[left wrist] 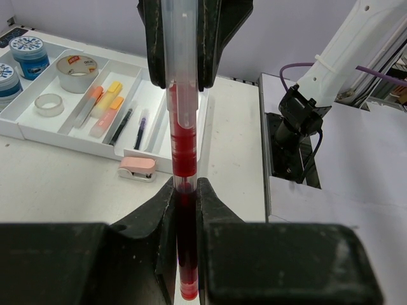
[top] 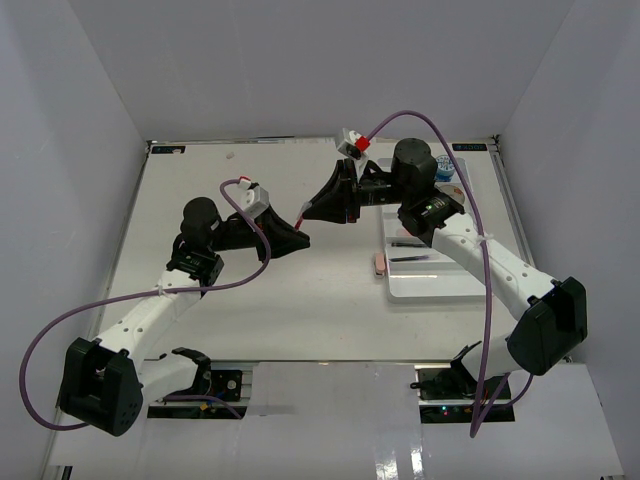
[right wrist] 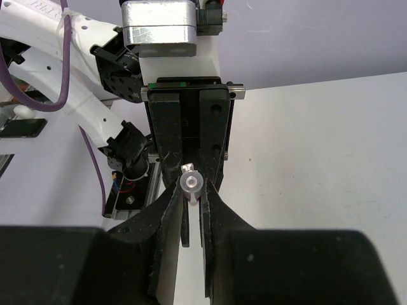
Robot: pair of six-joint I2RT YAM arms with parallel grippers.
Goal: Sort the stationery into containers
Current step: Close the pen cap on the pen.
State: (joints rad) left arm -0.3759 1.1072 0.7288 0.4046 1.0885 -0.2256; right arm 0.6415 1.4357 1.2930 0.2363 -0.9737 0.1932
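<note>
Thin red clear-plastic pen (left wrist: 181, 146) is grasped mid-frame by left gripper (left wrist: 185, 190) and right gripper (right wrist: 192, 194), both clenched.

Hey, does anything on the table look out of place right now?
Yes. A pink stapler lies on the table just outside the white tray, not in any compartment. The red pen is up in the air, clamped by the left gripper and right gripper at once.
</note>
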